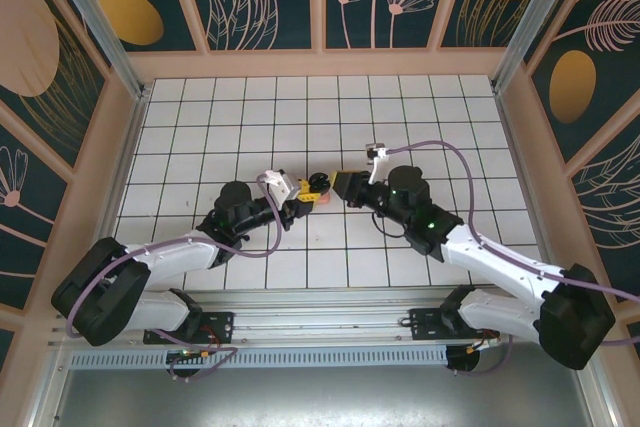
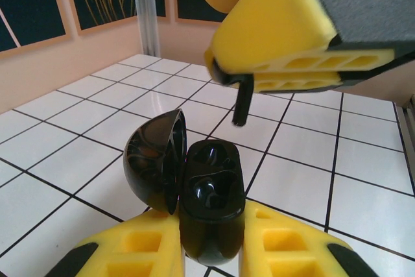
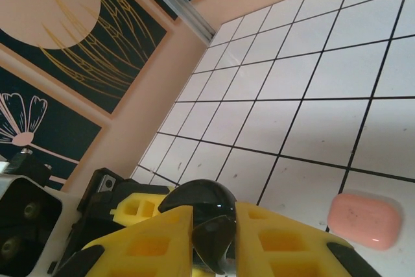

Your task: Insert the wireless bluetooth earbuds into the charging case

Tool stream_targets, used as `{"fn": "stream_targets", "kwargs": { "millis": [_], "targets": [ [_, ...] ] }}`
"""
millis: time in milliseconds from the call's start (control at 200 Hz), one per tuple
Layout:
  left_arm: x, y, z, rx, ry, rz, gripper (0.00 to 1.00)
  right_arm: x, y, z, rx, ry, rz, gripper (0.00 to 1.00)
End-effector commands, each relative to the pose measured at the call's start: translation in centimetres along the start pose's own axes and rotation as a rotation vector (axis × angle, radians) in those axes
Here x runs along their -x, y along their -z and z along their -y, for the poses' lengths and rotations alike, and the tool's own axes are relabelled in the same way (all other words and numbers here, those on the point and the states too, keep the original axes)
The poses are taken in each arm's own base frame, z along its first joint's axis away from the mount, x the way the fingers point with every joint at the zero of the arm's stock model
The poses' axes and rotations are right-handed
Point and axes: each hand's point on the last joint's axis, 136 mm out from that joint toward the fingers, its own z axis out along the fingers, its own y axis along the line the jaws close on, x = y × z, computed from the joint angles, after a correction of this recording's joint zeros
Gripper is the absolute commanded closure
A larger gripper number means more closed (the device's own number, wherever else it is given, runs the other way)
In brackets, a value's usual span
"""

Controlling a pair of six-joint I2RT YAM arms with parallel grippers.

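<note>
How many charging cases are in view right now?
2. The black case, lid open, is held in the left gripper. The pink case lies shut on the white tiled table. Another could be hidden beneath the arms.

The white tiled table carries one closed salmon-pink case, lying flat.

No legible text, labels or numbers anywhere.

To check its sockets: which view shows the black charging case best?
Left wrist view: the black charging case sits open in the left gripper, both sockets visible. Top view: a tiny dark spot. Right wrist view: a dark dome, perhaps its lid.
</note>
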Motion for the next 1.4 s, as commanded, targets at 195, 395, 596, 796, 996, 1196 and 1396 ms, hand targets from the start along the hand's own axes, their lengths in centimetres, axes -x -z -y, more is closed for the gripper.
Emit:
{"fn": "stream_targets", "kwargs": {
  "millis": [195,395,596,796,996,1196,1396],
  "targets": [
    [1.6,0.0,-0.1,0.012,-0.042,0.047,0.8,1.2,-1.6,-2.0,0.057,0.004,0.034,0.8],
    [1.4,0.0,-0.3,0.026,-0.034,0.037,0.8,1.8,-1.2,-2.6,0.062,0.018,0.055,0.8],
    [1.5,-0.1,-0.3,0.024,-0.022,0.041,0.8,2.8,-0.4,-3.2,0.071,0.037,0.103,0.8],
    [2.3,-0.2,-0.1,0.005,0.009,0.07,0.8,2.7,-0.7,-3.6,0.077,0.061,0.136,0.8],
    [3.0,0.0,0.0,0.003,0.033,0.097,0.8,2.6,-1.1,-3.6,0.074,0.075,0.146,0.8],
    [3.8,0.1,0.0,0.0,0.056,0.132,0.8,1.8,-1.6,-3.2,0.063,0.073,0.127,0.8],
    [4.0,0.2,0.0,0.001,0.063,0.142,0.8,1.4,-1.9,-3.1,0.062,0.073,0.126,0.8]
  ]
}}
